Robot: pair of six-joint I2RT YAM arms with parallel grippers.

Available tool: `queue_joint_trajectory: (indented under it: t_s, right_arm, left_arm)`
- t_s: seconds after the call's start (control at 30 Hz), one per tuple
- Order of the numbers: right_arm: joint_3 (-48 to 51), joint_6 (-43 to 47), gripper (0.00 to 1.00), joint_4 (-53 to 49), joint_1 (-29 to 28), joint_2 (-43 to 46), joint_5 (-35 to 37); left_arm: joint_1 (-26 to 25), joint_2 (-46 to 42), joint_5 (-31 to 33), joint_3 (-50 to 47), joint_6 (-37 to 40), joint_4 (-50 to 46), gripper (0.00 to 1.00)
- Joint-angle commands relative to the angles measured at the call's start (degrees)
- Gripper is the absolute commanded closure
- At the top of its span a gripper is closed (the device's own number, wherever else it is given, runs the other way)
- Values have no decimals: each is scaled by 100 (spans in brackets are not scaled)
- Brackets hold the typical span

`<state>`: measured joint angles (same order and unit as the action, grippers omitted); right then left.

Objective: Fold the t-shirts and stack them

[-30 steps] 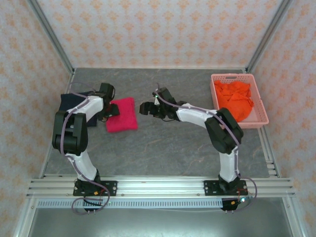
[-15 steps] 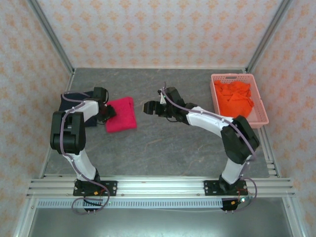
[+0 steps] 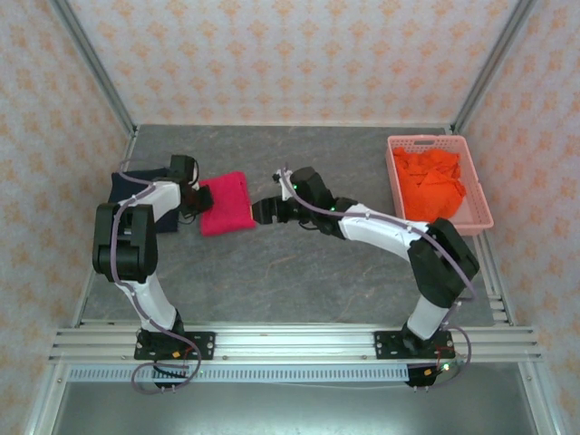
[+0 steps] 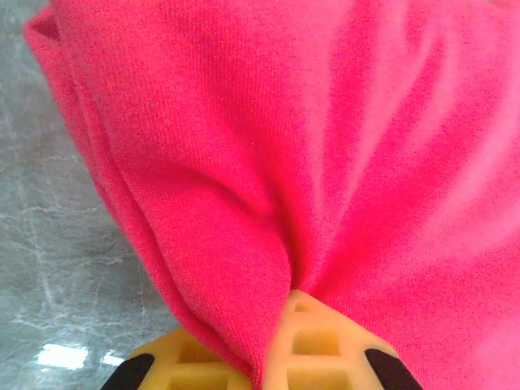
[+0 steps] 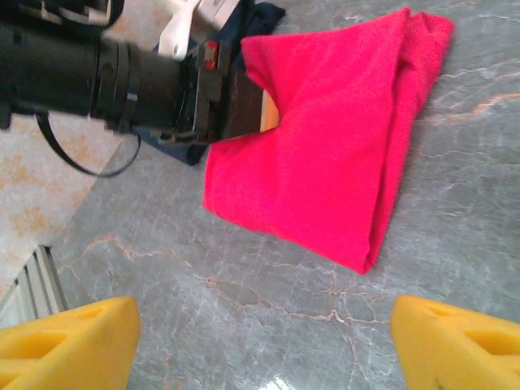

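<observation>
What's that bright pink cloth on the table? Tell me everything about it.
The crimson-pink t-shirt is soft, fuzzy-looking knit cloth, folded into a rough rectangle with layered edges. It lies on the grey marbled table, left of centre. The left gripper is shut on its left edge, bunching the cloth into creases there.

- Looks like a robot test cell in a lab rather than a home.
- Boxed in by patterned wall panels (image 3: 290, 63) set in bare aluminium posts (image 3: 97, 68).
- Floored with a grey marble-look table top (image 3: 299, 281).
- Edged at the near side by a slotted metal rail (image 3: 299, 343).
- Fitted with two arms, left (image 3: 127, 245) and right (image 3: 435, 263), bolted to that rail on black base plates (image 3: 177, 343).
</observation>
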<state>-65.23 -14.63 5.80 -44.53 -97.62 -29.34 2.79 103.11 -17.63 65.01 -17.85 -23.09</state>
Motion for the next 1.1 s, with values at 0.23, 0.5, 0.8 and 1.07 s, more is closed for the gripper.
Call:
queue_joint_trajectory:
  t_s: [0.23, 0.5, 0.8, 1.07]
  right_arm:
    - [-154, 451, 18, 1087, -249, -112, 55]
    - [-262, 504, 17, 934, -249, -187, -117]
    - [-201, 390, 17, 1072, -249, -285, -196]
    - [-157, 173, 17, 1347, -249, -393, -280]
  left_arm:
    - [38, -281, 1079, 1528, 1517, -2311, 100]
    - [134, -411, 2288, 2062, 2147, -3016, 100]
    - [392, -537, 2583, 2731, 2502, -3088, 100]
    - [614, -476, 2371, 2926, 2502, -3030, 100]
